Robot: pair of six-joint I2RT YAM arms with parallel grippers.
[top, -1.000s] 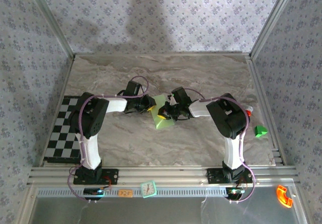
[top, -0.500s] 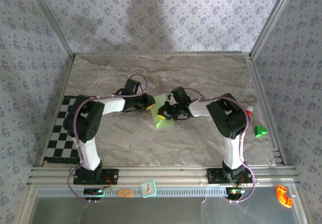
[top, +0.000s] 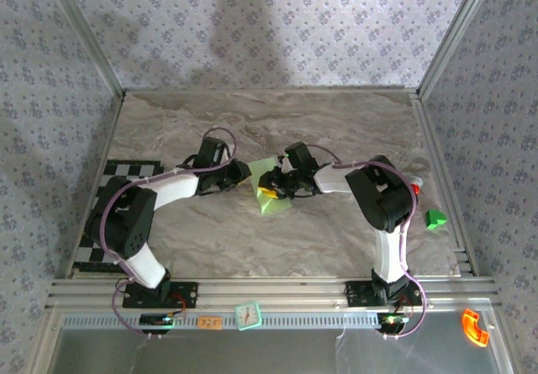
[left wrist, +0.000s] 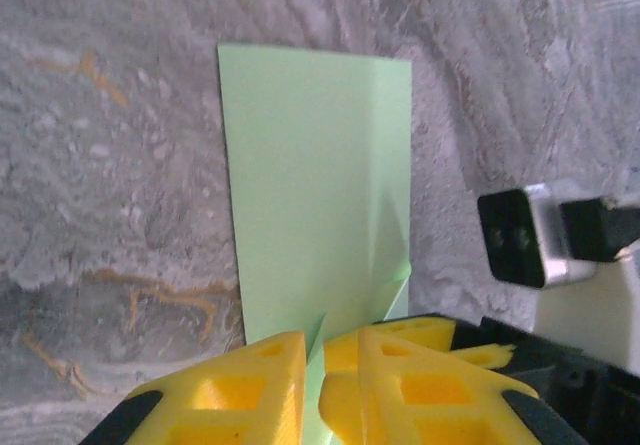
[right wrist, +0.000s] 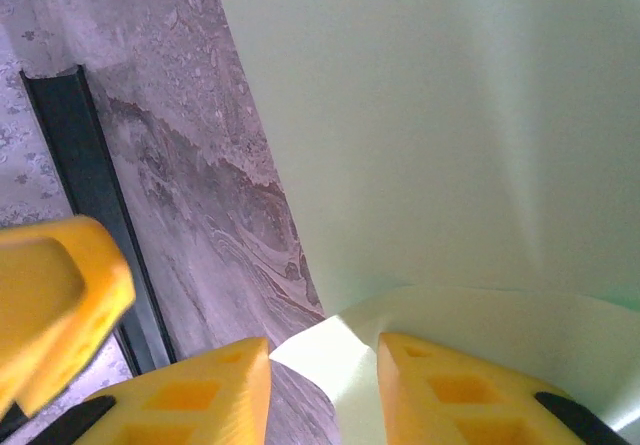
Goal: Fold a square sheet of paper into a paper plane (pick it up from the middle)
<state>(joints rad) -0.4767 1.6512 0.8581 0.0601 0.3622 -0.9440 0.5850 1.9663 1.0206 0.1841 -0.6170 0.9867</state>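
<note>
The square sheet of paper is pale green, folded into a long strip with a creased flap, and lies mid-table. In the left wrist view the paper stretches away from my left gripper, whose yellow fingers are slightly apart, raised above the table. My left gripper sits at the sheet's left side. My right gripper is on the sheet's right side. In the right wrist view the right gripper is open, a raised paper corner lying loose between the fingers.
A small bright green block lies at the right table edge. A checkered mat covers the left side. A small clock and an orange piece sit on the near ledge. Patterned walls enclose the table.
My right gripper has opened and let go of the paper. The left arm's elbow has swung out to the left while its gripper lifted off the sheet.
</note>
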